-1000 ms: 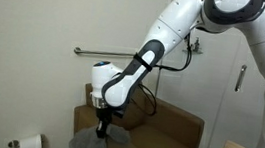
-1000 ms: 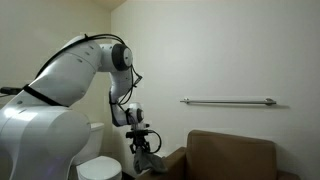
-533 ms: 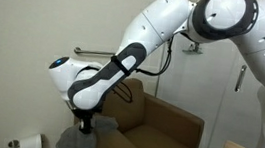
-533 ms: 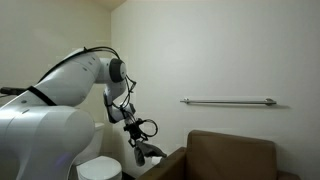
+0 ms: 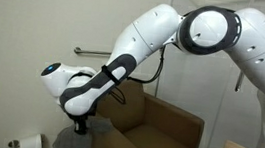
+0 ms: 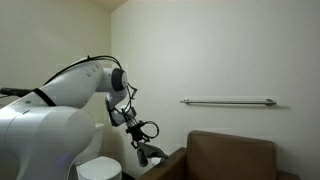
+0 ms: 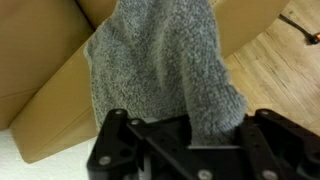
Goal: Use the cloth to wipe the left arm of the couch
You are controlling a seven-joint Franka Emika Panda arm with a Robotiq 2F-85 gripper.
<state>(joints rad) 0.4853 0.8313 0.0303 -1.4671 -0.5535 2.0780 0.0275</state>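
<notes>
Plain pale walls close off this corner, with a steel wall bar (image 5: pixel 87 51) above the tan couch (image 5: pixel 167 128) and a white paper roll (image 5: pixel 30 144) low down beside it. In that exterior view the white robot arm (image 5: pixel 146 40) curls down over the couch's near end. The grey cloth (image 5: pixel 83 140) lies draped over the left arm of the couch (image 5: pixel 121 133), directly under the wrist.

From the opposite side, an exterior view shows the arm reaching from the robot's bulky white base (image 6: pixel 40 140) down to the end of the couch nearest the toilet. The cloth shows only as a small grey patch there.

The wrist view shows it closest. The jaws are clenched on a bunched edge of the cloth, which spreads away across the tan armrest top. Wooden floor (image 7: pixel 285 60) shows past the armrest's edge.
</notes>
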